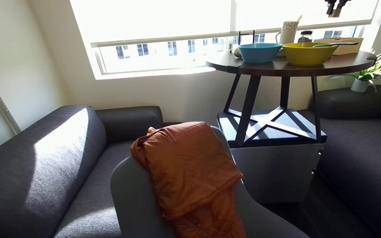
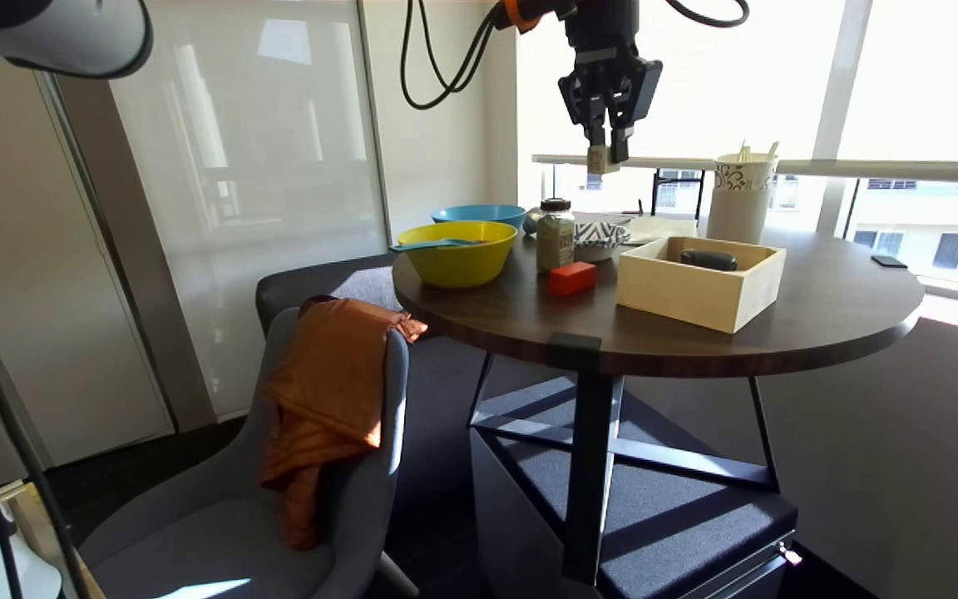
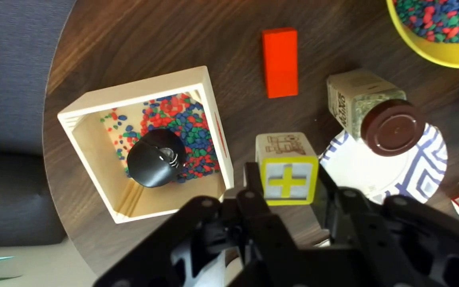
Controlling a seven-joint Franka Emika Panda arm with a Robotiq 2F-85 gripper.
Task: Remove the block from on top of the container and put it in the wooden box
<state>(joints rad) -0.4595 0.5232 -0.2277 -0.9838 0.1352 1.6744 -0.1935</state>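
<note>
Both exterior views face the table [image 2: 837, 299] side-on; the nearer wrist view looks down.

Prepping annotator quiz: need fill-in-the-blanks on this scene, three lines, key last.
The pincer grips a block whose plus sign is colored ____.
The rounded object inside the wooden box is colored ____.
In both exterior views, the plain bowl beside the yellow bowl is ____.
yellow; black; blue

In an exterior view: gripper [image 1: 335, 11], cut off by the frame; wooden box [image 1: 351, 48], partly hidden at left behind the nearer yellow bowl [image 1: 304, 56]. Wrist view: yellow bowl cropped.
</note>
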